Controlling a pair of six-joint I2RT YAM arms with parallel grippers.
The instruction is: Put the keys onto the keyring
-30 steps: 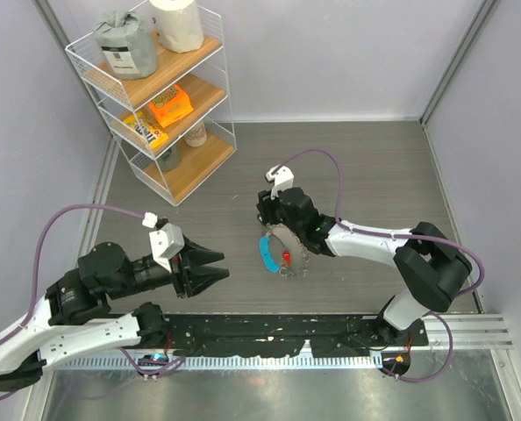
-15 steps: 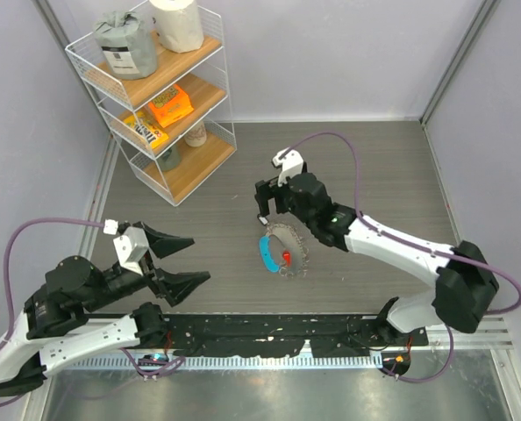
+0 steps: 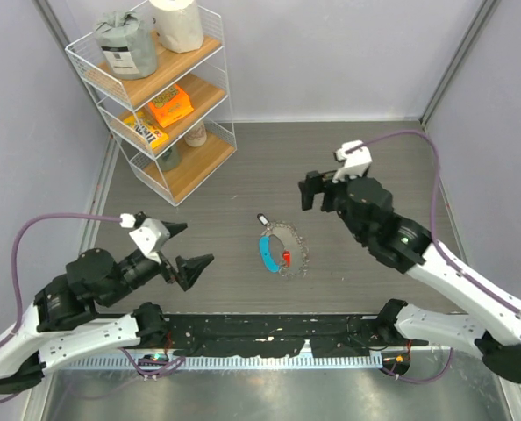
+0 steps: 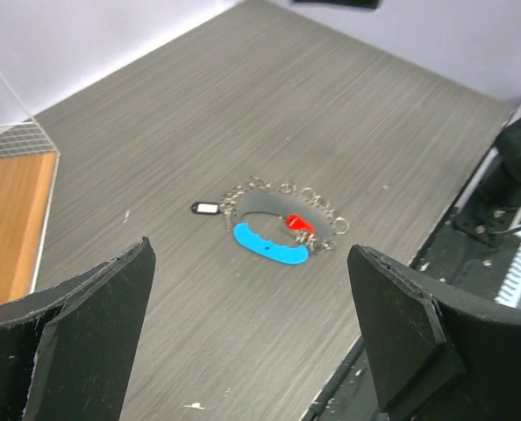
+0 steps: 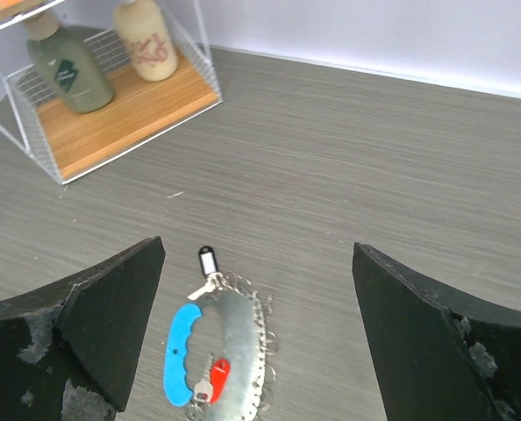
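The keys lie apart on the table against the blue-handled keyring; the left gripper and right gripper hover either side, jaws spread wide, empty.

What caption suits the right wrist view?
Open right end effector hovers over curved silvery metal keyring with blue plastic handle.

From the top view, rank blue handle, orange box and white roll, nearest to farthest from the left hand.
1. The blue handle, on the table right of the left hand.
2. The orange box, middle shelf of the rack.
3. The white roll, top shelf.
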